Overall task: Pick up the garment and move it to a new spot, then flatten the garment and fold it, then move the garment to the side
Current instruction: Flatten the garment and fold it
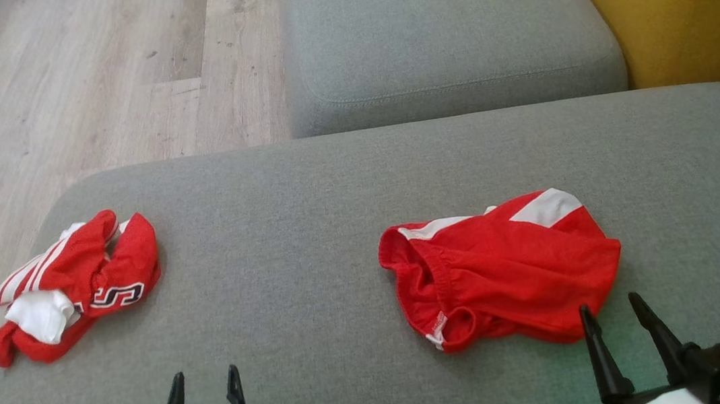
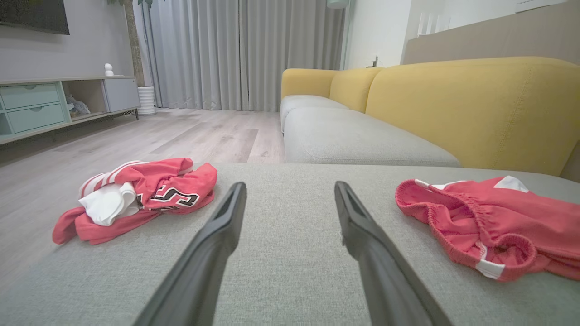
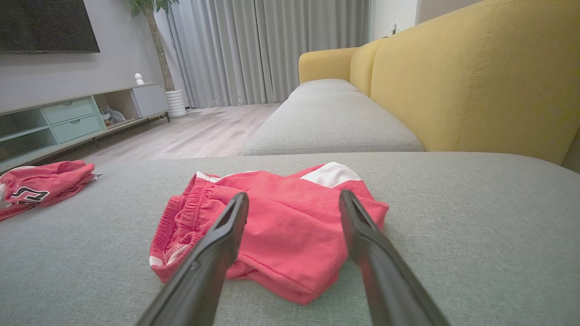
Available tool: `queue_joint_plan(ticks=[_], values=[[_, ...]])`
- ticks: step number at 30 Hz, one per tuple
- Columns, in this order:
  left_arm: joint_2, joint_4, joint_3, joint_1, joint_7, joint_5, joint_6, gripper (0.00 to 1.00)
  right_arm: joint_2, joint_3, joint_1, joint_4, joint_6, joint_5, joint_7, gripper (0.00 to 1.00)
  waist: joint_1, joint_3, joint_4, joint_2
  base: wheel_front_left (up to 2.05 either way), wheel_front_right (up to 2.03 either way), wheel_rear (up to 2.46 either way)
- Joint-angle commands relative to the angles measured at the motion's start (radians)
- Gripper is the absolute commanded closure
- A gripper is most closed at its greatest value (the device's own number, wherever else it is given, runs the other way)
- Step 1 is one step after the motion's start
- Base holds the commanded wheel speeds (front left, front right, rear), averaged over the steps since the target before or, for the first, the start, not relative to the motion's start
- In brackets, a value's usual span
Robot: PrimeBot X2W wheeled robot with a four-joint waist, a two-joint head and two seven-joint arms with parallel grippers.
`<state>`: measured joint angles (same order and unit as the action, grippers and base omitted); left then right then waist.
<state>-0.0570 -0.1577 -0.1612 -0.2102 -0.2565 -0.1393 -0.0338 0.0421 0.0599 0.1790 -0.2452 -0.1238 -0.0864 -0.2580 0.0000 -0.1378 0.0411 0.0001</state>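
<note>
The left gripper (image 1: 205, 371) sits low at 7 o'clock in the head view. Its fingers point toward 12, spread apart and holding nothing, with bare grey cushion (image 1: 303, 235) between and ahead of them. In its own wrist view the left gripper (image 2: 290, 183) lies nearly level with the cushion top.

The right gripper (image 1: 608, 301) is at 5 o'clock, tilted a little toward 11. It is also spread wide and empty. Its tips reach the near hem of the shorts (image 1: 503, 267). From its wrist camera the right gripper (image 3: 293, 193) straddles the cloth's near half. Whether the tips touch the cloth I cannot tell.

The shorts lie on the cushion at 4 o'clock from the view's middle, well apart from the left gripper. They are red, bunched and partly doubled over. The gathered waistband gapes toward 9 o'clock, white patches show along the far edge, and there is a small white strip at the near waistband.

A jersey (image 1: 78, 288) lies at 8 o'clock on the cushion's left edge. It is crumpled and red, with white stripes, a white patch and dark lettering outlined in white. One end droops over the edge.
</note>
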Motion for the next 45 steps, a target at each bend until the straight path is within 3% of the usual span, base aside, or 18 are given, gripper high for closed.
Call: queue_joint_plan(ticks=[1,24,29,33,37,45], values=[[0.007,0.021,0.031,0.041,-0.005,0.010,0.007,0.00,0.008,0.023,-0.027,0.033,-0.007,-0.003,-0.004,0.00,0.0000,0.001,0.000,-0.0001,0.00,0.00,0.00],[0.007,-0.032,0.007,0.073,-0.005,0.014,0.023,0.00,0.008,0.011,-0.040,0.035,-0.007,0.003,-0.004,0.00,0.0000,0.035,-0.021,-0.0001,0.00,0.00,0.00],[0.007,-0.038,-0.019,0.127,-0.005,-0.027,0.047,0.00,0.008,0.016,-0.052,0.040,-0.007,0.010,-0.004,0.00,0.0000,0.069,-0.033,-0.0001,0.00,0.00,0.00],[0.007,-0.087,-0.090,0.230,-0.005,-0.143,0.097,0.00,0.008,0.028,-0.074,0.045,-0.007,0.020,-0.004,0.00,0.0000,0.115,-0.051,-0.0001,0.00,0.00,0.00],[0.007,-0.190,-0.221,0.371,0.003,-0.335,0.141,0.00,0.008,0.053,-0.101,0.040,-0.007,0.047,-0.004,0.00,0.0000,0.158,-0.082,-0.0001,0.00,0.00,0.00],[0.007,-0.314,-0.399,0.649,0.151,-0.733,0.163,0.00,0.014,0.099,-0.190,0.042,-0.007,0.070,-0.004,0.00,0.0000,0.281,-0.181,-0.0001,0.00,0.00,0.00]])
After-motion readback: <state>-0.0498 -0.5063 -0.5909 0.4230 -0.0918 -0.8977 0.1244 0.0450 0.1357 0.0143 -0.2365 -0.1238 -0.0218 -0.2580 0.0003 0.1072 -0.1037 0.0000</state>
